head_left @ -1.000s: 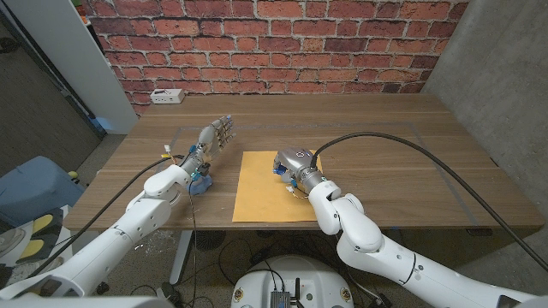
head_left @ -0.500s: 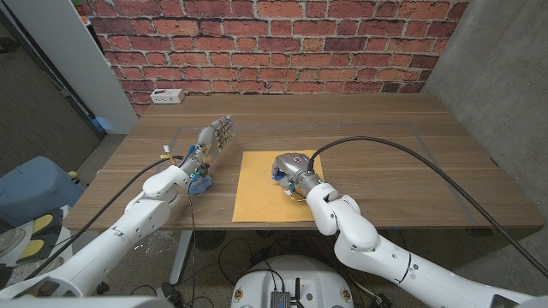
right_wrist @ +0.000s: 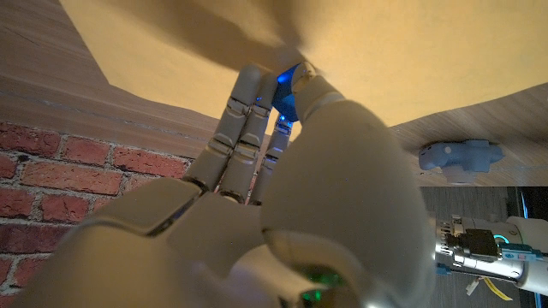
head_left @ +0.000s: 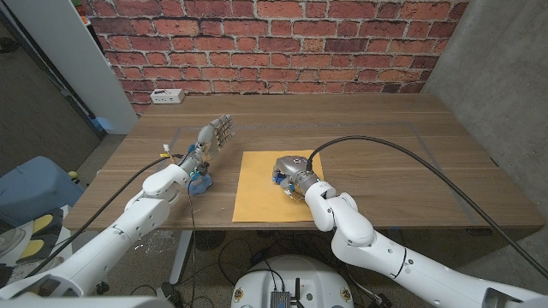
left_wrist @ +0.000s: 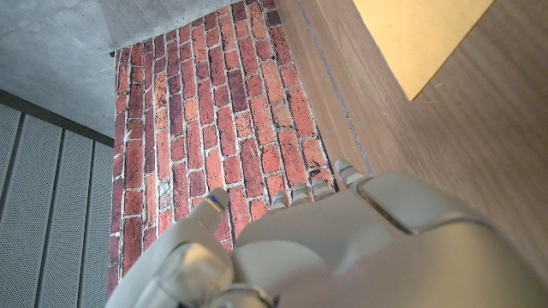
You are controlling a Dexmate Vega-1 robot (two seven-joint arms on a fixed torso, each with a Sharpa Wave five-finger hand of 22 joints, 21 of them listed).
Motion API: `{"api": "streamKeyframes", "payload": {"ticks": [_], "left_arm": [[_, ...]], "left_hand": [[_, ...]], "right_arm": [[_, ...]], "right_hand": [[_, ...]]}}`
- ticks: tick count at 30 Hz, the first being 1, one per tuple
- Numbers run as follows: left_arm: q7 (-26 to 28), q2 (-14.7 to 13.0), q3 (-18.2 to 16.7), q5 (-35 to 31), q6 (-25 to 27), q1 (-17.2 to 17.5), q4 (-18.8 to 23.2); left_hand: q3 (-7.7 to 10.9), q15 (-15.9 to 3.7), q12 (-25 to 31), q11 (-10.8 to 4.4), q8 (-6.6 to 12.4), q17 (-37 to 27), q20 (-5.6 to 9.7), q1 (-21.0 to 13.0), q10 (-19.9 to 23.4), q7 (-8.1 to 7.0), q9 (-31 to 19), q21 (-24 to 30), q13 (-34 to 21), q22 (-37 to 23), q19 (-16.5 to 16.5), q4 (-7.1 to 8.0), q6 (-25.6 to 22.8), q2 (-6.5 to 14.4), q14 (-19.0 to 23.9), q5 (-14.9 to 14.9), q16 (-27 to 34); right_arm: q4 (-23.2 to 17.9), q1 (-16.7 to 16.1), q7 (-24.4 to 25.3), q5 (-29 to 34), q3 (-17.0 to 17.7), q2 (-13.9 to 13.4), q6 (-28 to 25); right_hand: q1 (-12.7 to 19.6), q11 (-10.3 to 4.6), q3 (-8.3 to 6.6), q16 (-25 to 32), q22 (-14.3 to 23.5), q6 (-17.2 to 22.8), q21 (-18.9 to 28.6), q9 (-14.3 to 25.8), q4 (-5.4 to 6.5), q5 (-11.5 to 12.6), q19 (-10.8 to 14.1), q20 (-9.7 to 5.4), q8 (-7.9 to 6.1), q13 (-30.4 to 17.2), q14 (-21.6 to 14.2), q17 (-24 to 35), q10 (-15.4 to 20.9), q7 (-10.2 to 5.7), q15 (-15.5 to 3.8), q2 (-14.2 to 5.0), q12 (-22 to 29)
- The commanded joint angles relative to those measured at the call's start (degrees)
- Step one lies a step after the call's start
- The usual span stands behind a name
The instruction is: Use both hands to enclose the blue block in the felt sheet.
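Where the head view is consulted, the right hand point(head_left: 290, 169) is seen curled over the blue block point(head_left: 280, 175) on the felt sheet point(head_left: 257, 197) near the table point(head_left: 385, 137) centre; the left hand point(head_left: 214, 134) is raised left of the sheet, fingers extended, nothing held. From the left wrist, that hand point(left_wrist: 342, 248) is seen over bare wood. From the right wrist, fingers point(right_wrist: 244, 120) are clamped around the block point(right_wrist: 287, 85) against the sheet point(right_wrist: 385, 51).
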State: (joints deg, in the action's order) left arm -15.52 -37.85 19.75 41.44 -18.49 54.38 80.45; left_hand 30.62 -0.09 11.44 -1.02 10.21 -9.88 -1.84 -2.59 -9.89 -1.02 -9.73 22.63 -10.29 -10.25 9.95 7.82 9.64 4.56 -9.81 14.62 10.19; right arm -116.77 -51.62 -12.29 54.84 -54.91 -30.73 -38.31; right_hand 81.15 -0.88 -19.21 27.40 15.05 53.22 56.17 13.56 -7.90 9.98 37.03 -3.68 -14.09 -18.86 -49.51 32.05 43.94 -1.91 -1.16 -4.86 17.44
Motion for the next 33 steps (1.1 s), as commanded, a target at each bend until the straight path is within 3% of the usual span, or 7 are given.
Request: {"api": "streamKeyframes", "payload": {"ticks": [1,7,11,22,26,30,33], "left_arm": [[-0.9,0.5,0.3,0.0,0.1,-1.0,-1.3],[-1.2,0.7,0.3,0.2,-0.1,-1.1,-1.7],[-1.2,0.8,0.3,0.2,-0.1,-1.2,-1.8],[1.0,-0.2,0.9,-3.6,-1.0,-1.3,-1.0],[5.4,-2.1,1.4,-9.5,-1.8,-0.7,1.5],[12.4,-4.7,1.6,-17.1,-0.5,0.7,5.9],[15.5,-6.5,1.7,-21.3,1.2,1.4,8.7]], "left_hand": [[-0.04,0.33,0.0,0.24,0.25,-0.1,-0.23,-0.3,-7.3,-0.35,-0.2,-0.1,-0.1,-0.3,1.1,-0.08,4.9,1.9,-7.5,0.3,0.2],[-0.06,0.35,0.0,0.31,0.27,-0.1,-0.3,-0.3,-7.2,-0.34,-0.2,-0.1,-0.1,-0.3,1.0,-0.07,4.8,1.9,-7.4,0.3,0.2],[-0.06,0.36,0.0,0.28,0.29,-0.1,-0.36,-0.3,-7.2,-0.37,-0.2,-0.2,-0.1,-0.3,1.0,-0.06,4.7,2.0,-7.4,0.4,0.2],[-0.14,0.2,-0.1,0.04,0.2,0.0,-0.23,-0.6,-7.3,-0.95,-0.2,-0.4,-0.1,-0.3,1.0,-0.32,4.9,1.8,-7.4,0.3,0.2],[0.39,1.56,0.7,-0.78,1.61,0.1,-2.87,-5.5,-4.4,-4.47,-0.3,-1.4,-0.2,-0.2,-0.7,-6.04,0.2,-0.1,-3.2,-1.3,0.7],[1.31,3.1,1.5,-0.52,3.85,-0.1,-5.57,-10.9,0.0,-3.05,-0.6,-2.1,-0.3,-0.5,-2.6,-12.04,-10.7,-0.7,0.4,-3.4,0.9],[1.65,3.85,1.9,-0.49,4.28,-0.1,-6.48,-12.4,1.6,-2.92,-0.7,-2.4,-0.3,-0.5,-2.7,-13.58,-13.1,-0.7,1.5,-3.8,1.0]], "right_arm": [[-0.1,3.1,-5.8,-0.8,-1.9,0.0,-3.0],[-0.4,3.9,-6.7,-1.4,-2.3,-0.4,-3.3],[-0.6,4.5,-7.5,-1.9,-2.5,-0.7,-3.5],[-0.8,5.2,-8.2,-2.9,-2.8,-0.9,-5.3],[-1.5,4.2,-5.4,-3.3,-2.2,-1.3,-5.5],[-2.3,2.9,-2.3,-3.7,-1.5,-1.8,-5.4],[-2.8,1.9,0.1,-3.7,-1.0,-2.0,-5.7]], "right_hand": [[-2.5,0.41,0.48,-1.0,-0.8,-2.1,0.8,0.0,0.77,0.4,-0.9,-2.67,1.17,0.3,-4.7,0.8,-0.8,-0.7,-11.81,0.02,-0.7],[-7.7,0.58,1.25,-3.5,-3.5,-8.1,1.1,-1.2,2.05,1.2,-2.5,-0.67,3.73,1.2,-4.2,-0.3,-2.2,-2.91,-10.84,1.86,-2.3],[-11.9,-0.2,1.65,-5.4,-4.8,-16.6,0.9,-2.1,2.81,2.0,-3.6,0.49,4.71,1.8,-3.7,-1.0,-3.9,-4.36,-10.55,3.52,-3.5],[-20.1,-1.04,3.33,-8.9,-5.0,-34.9,-0.9,-2.7,4.36,4.8,-6.2,3.03,4.43,2.5,1.8,-0.7,-16.1,-6.04,-8.18,6.76,-7.2],[-22.7,-0.51,4.12,-9.6,-5.0,-35.2,-1.2,-2.7,5.32,5.2,-6.4,3.5,3.73,2.7,3.7,-0.5,-17.6,-5.4,-7.54,7.16,-7.0],[-24.2,-0.34,4.43,-9.7,-5.0,-33.2,-1.5,-2.7,6.0,5.5,-6.5,3.7,2.81,2.9,4.3,-0.2,-18.1,-4.53,-7.51,6.94,-6.7],[-24.6,-0.26,4.38,-9.7,-5.0,-32.5,-1.6,-2.7,6.22,5.7,-6.6,3.72,2.56,2.9,4.4,-0.1,-18.0,-4.19,-7.55,6.57,-6.5]]}}
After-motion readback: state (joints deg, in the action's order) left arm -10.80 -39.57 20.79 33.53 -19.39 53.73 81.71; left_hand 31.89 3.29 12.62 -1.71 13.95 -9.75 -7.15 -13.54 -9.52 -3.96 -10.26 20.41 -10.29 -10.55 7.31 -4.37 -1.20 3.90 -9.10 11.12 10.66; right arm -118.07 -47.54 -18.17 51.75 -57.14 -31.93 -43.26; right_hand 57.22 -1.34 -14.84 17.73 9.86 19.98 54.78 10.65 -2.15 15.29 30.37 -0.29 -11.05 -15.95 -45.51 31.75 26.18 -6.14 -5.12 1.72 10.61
